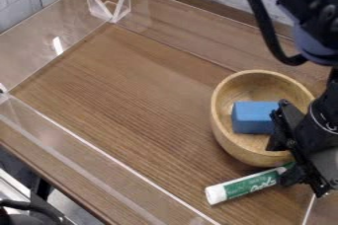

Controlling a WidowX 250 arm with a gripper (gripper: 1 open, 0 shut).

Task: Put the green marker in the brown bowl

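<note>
Your gripper (294, 167) sits closed on green marker (247, 186) at five o'clock; green label print illegible. Brown bowl (224, 120) at three o'clock holds blue block (255, 116).

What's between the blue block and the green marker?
Between the blue block and the green marker, the camera view shows the brown bowl's near wall, then a strip of tabletop.

Here's the green marker (247, 186) lying on the tabletop (126, 101), just beside the brown bowl (227, 111) (a blue block (254, 116) sits inside), black fingers (294, 174) at its far end.
</note>
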